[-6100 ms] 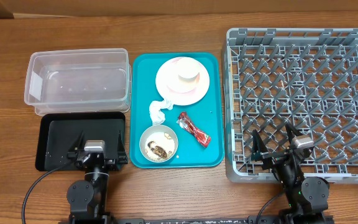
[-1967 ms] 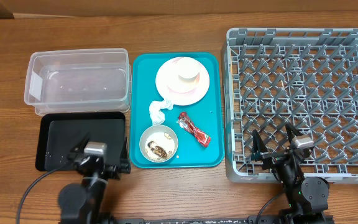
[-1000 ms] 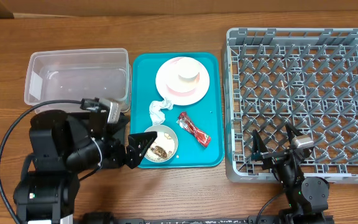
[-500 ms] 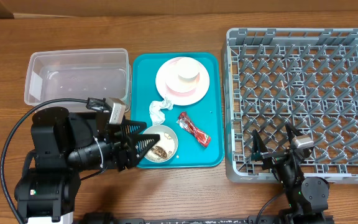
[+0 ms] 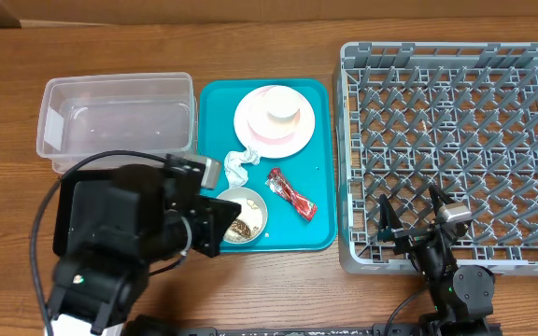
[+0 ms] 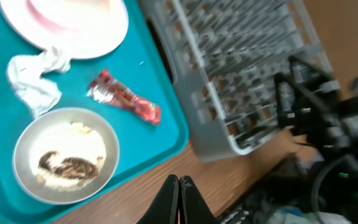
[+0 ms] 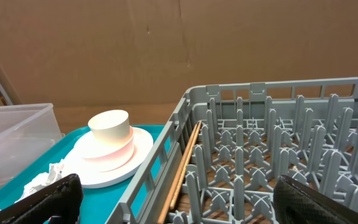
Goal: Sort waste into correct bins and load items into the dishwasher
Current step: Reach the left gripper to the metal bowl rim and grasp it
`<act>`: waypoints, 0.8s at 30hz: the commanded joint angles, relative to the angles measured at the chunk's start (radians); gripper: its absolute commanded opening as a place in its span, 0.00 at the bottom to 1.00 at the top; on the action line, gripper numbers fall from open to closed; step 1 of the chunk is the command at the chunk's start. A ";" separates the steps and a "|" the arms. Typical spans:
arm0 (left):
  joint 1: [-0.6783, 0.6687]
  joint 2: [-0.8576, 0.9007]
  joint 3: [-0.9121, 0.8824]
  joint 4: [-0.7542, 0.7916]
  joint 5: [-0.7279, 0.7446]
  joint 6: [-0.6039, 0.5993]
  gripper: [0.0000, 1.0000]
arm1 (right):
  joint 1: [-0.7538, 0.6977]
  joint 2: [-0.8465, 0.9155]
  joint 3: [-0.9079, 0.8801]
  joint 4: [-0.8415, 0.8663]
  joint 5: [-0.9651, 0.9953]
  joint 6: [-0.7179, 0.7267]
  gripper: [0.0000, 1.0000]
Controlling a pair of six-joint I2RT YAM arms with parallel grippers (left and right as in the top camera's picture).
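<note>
On the teal serving tray [image 5: 316, 224] lie a white plate [image 5: 255, 126] with a pink bowl and a white cup [image 5: 283, 110] stacked on it, a crumpled tissue [image 5: 238, 163], a red wrapper [image 5: 290, 194] and a bowl [image 5: 250, 207] holding food scraps [image 5: 239, 226]. My left gripper [image 5: 224, 222] is shut on nothing high above the table near the bowl of scraps. In the left wrist view its joined fingertips [image 6: 180, 186] hang over bare wood just in front of the teal tray, with the bowl [image 6: 64, 155], wrapper [image 6: 124, 96] and tissue [image 6: 36, 78] beyond. My right gripper [image 5: 411, 210] stands open at the grey dish rack's [image 5: 456, 140] front edge.
The clear tub [image 5: 115, 121] stands at the back left. The black tray [image 5: 61, 210] in front of it is mostly hidden under my left arm. Two thin wooden sticks lie inside the rack along its left wall. Brown cardboard backs the table.
My left gripper has shut on nothing high above the table near the bowl of scraps, and the left arm has swung round over the black tray. The right arm has not moved.
</note>
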 commanded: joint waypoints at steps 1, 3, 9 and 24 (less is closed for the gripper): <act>-0.139 0.045 0.024 0.003 -0.277 -0.136 0.04 | -0.008 -0.011 -0.011 0.005 0.006 0.005 1.00; -0.220 0.089 0.024 0.002 -0.384 -0.187 0.06 | -0.008 -0.011 -0.011 0.005 0.006 0.005 1.00; -0.362 0.297 0.024 0.035 -0.519 -0.293 0.19 | -0.008 -0.011 -0.011 0.005 0.006 0.005 1.00; -0.365 0.669 0.024 0.164 -0.536 -0.290 0.31 | -0.008 -0.011 -0.011 0.005 0.006 0.005 1.00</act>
